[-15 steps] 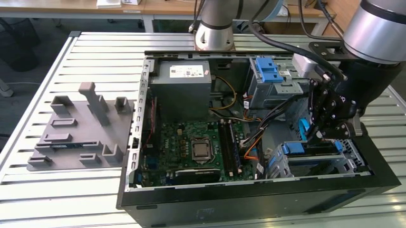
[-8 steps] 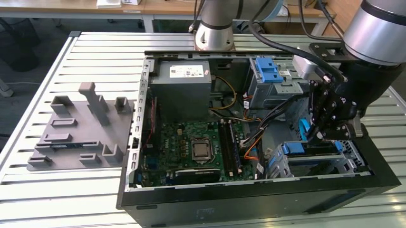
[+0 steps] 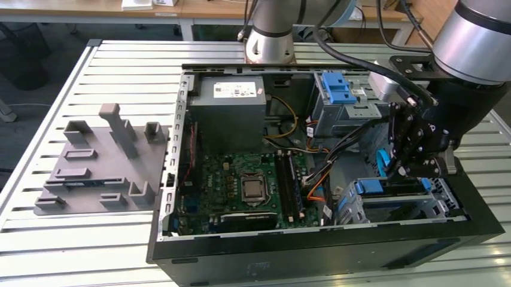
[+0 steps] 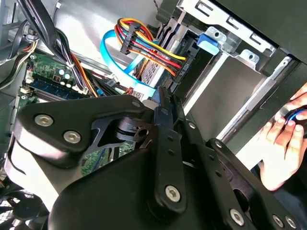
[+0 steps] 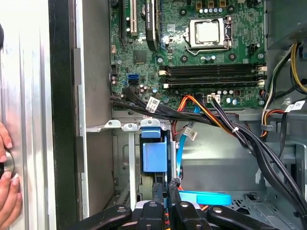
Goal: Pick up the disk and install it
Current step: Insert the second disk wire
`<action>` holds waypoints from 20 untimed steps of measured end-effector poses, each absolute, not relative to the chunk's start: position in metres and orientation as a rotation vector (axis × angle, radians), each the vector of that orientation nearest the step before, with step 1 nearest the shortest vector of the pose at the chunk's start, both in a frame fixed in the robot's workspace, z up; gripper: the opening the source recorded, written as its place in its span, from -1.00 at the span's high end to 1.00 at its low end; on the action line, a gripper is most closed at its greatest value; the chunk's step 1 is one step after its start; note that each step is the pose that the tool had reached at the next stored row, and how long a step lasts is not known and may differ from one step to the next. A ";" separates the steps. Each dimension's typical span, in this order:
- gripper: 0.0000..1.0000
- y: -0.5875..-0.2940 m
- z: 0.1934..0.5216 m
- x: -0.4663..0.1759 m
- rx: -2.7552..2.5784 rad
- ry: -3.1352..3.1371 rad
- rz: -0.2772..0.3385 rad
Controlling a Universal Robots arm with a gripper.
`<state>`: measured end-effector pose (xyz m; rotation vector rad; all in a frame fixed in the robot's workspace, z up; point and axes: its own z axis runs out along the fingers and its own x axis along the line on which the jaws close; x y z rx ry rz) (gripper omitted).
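My gripper (image 3: 401, 173) hangs inside the open computer case (image 3: 167, 197), at the exterior view's right, just above the lower metal drive cage (image 3: 435, 206). In the first wrist view its fingers (image 5: 162, 191) are pressed together and I see nothing held between them. They point at the cage's blue plastic latch (image 5: 154, 154). In the second wrist view the gripper (image 4: 163, 93) ends beside a light blue flat cable (image 4: 120, 67) and a bundle of coloured power wires (image 4: 148, 45). The disk is hidden or out of view.
The motherboard (image 3: 239, 185) lies on the case floor, and black cable bundles (image 5: 249, 139) cross toward the cage. A second cage with a blue latch (image 3: 339, 89) and a grey power-supply box (image 3: 230, 110) sit at the back. A grey fixture (image 3: 96, 161) stands on the table. A person's hand (image 4: 283, 139) rests outside the case wall.
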<state>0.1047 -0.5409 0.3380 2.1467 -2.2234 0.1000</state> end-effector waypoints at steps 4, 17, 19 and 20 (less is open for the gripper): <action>0.69 -0.541 0.338 0.105 2.147 -2.223 0.100; 0.69 -0.541 0.336 0.108 2.146 -2.223 0.100; 0.69 -0.541 0.336 0.109 2.147 -2.223 0.100; 0.69 -0.541 0.336 0.109 2.147 -2.223 0.100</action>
